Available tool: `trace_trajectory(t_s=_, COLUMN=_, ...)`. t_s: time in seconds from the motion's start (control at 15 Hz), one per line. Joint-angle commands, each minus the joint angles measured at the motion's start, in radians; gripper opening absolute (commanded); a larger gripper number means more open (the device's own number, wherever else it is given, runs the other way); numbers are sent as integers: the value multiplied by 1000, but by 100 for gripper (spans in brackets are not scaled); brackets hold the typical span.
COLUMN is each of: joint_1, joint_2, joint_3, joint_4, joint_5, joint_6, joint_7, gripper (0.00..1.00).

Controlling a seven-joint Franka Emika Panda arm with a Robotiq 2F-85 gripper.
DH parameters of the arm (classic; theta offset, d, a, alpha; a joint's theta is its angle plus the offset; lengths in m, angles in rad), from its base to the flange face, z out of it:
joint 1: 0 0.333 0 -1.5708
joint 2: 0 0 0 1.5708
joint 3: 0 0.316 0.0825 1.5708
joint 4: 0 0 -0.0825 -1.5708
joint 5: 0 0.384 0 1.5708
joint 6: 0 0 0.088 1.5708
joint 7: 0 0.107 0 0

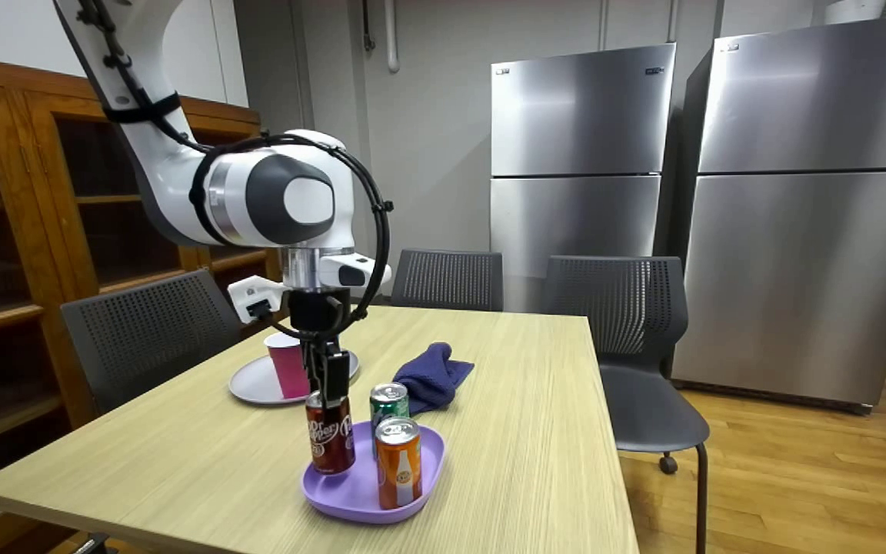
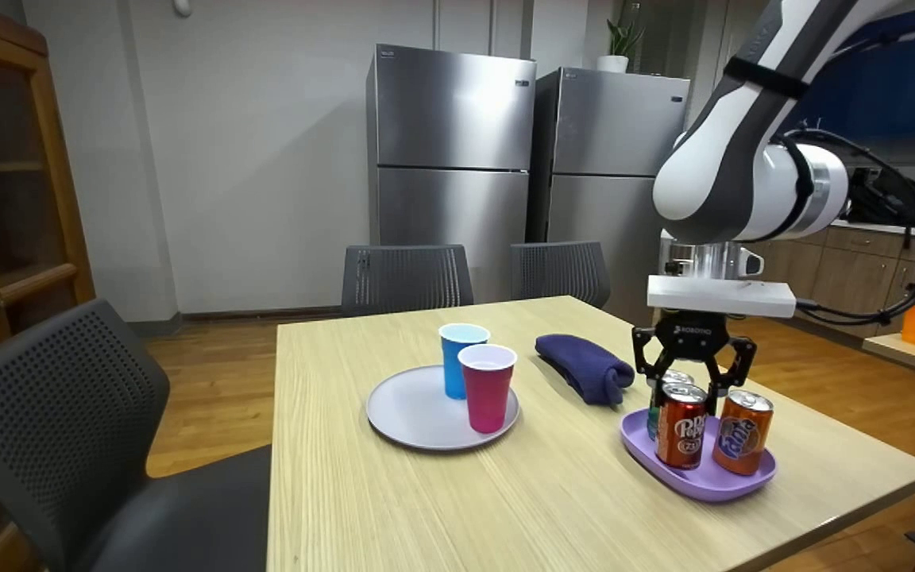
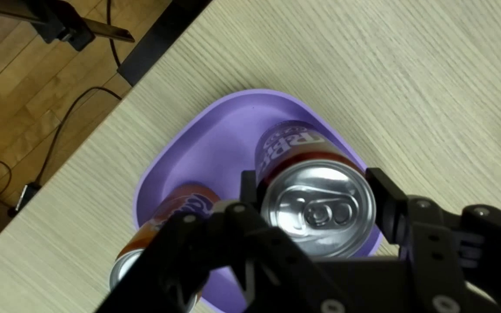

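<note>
Dark red Dr Pepper can (image 3: 318,213), upright at an edge of the purple tray (image 3: 224,148), gripper (image 2: 685,403) closed on its sides
Base contact hard to make out; tray near an edge of the table (image 1: 527,462); orange Fanta can (image 1: 398,469) toward the opposite tray edge, partly covered by the gripper in the wrist view; green can (image 1: 388,400) with lower part hidden in an exterior view; blue cup (image 2: 456,369) on the grey plate (image 2: 402,409), overlapped by the pink cup (image 2: 488,389)

The Dr Pepper can (image 2: 681,433) is red, the tray (image 3: 224,143) purple.
</note>
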Motion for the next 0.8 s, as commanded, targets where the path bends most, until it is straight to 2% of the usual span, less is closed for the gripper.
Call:
trace_trajectory(t_s=0.0, joint_1=-7, joint_2=-12, joint_3=-12, joint_4=-27, joint_5=2, joint_6=34, joint_7=24, gripper=38)
trace_trajectory(t_s=0.27, joint_1=-5, joint_2=-6, joint_3=-29, joint_4=-43, joint_5=-2, joint_6=57, joint_7=25, gripper=38)
trace_trajectory(t_s=0.33, joint_1=-4, joint_2=-8, joint_3=-32, joint_4=-46, joint_5=-3, joint_6=55, joint_7=27, gripper=45)
trace_trajectory(t_s=0.4, joint_1=-3, joint_2=-15, joint_3=-36, joint_4=-52, joint_5=-8, joint_6=50, joint_7=28, gripper=88)
trace_trajectory(t_s=0.6, joint_1=-5, joint_2=-52, joint_3=-44, joint_4=-64, joint_5=-16, joint_6=17, joint_7=16, gripper=100)
trace_trajectory(t_s=0.73, joint_1=-8, joint_2=-87, joint_3=-48, joint_4=-72, joint_5=-27, joint_6=0, joint_7=6, gripper=100)
